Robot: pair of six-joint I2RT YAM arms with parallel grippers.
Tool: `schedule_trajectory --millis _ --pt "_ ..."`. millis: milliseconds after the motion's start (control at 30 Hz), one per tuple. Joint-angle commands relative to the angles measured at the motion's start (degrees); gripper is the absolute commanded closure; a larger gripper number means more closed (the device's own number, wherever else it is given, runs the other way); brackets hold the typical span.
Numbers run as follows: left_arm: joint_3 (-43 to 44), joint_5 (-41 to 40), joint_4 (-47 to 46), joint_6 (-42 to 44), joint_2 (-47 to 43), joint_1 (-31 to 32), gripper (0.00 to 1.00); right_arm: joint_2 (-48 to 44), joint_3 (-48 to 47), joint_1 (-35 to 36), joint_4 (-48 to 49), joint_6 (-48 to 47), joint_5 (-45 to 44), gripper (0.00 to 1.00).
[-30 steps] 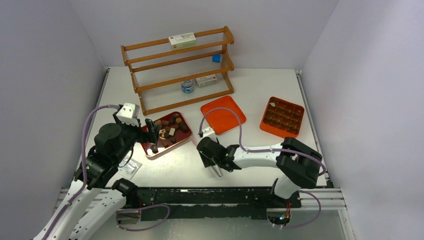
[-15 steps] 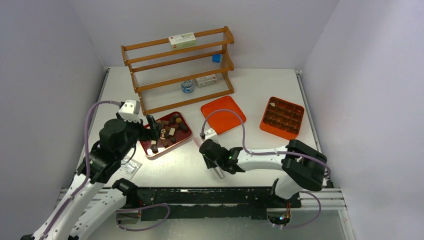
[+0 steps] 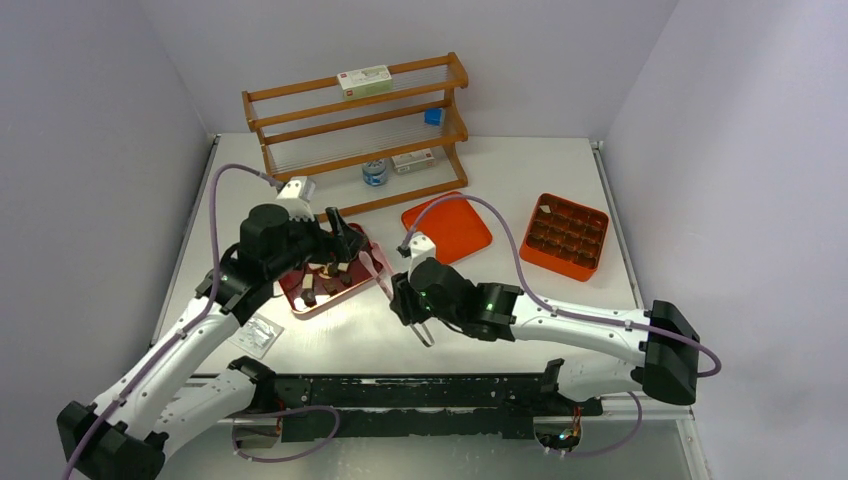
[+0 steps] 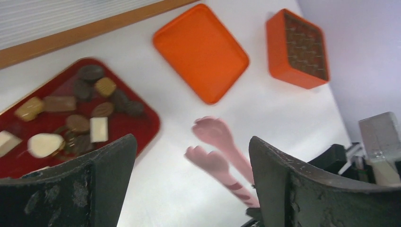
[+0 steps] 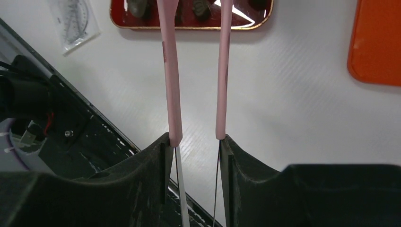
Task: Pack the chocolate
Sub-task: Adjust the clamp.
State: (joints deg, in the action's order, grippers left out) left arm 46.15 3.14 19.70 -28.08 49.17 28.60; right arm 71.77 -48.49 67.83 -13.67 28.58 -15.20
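Observation:
The chocolate (image 3: 330, 275), several dark brown, lighter brown and cream blocks, lies loose in the dark red tray (image 3: 322, 309). It also shows in the left wrist view (image 4: 90, 124) on the tray (image 4: 139, 125). My left gripper (image 3: 340, 238) hangs open and empty over the tray's far right part; in its wrist view (image 4: 194, 189) the jaws stand wide apart. My right gripper (image 3: 403, 298) is shut on the pink tongs (image 3: 378, 268), whose tips reach the tray's right edge. In the right wrist view the gripper (image 5: 196, 142) grips both tong arms (image 5: 170, 71), which point at the tray (image 5: 189, 27).
An orange compartment box (image 3: 565, 235) with one chocolate in its far left cell stands at the right. Its orange lid (image 3: 447, 228) lies between box and tray. A wooden rack (image 3: 355, 135) stands at the back. A clear packet (image 3: 258, 337) lies near the left front edge.
My left gripper has swung right and forward over the tray. My right gripper has moved left toward the tray with the tongs, their tips now at the tray's right edge.

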Motion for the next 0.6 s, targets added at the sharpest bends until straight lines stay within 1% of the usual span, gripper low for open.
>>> schedule_trajectory --millis 0,67,167,300,467,567 --pt "-2.78 10.12 -14.56 -5.45 2.39 0.14 0.08 -0.42 -3.61 0.37 -2.18 -1.74 0.78 0.57" --pt "-2.34 9.85 -12.53 -4.96 4.57 0.14 0.11 0.33 -5.38 0.37 -3.12 -1.58 0.47 0.59" --pt "0.40 4.99 -4.47 -2.40 8.13 0.14 0.13 1.37 -8.53 0.41 -5.13 -0.34 -0.71 0.59" --pt "1.22 1.99 0.65 1.07 10.37 0.14 0.16 0.92 -10.48 0.33 -5.01 -0.22 -0.34 0.60" --pt "-0.36 -0.29 2.00 0.80 8.38 0.14 0.18 0.57 -12.12 0.28 -6.82 -0.08 -3.87 0.60" --pt "-0.27 0.47 2.81 0.55 7.09 0.14 0.17 0.55 -12.52 0.24 -6.90 -0.36 -3.54 0.59"
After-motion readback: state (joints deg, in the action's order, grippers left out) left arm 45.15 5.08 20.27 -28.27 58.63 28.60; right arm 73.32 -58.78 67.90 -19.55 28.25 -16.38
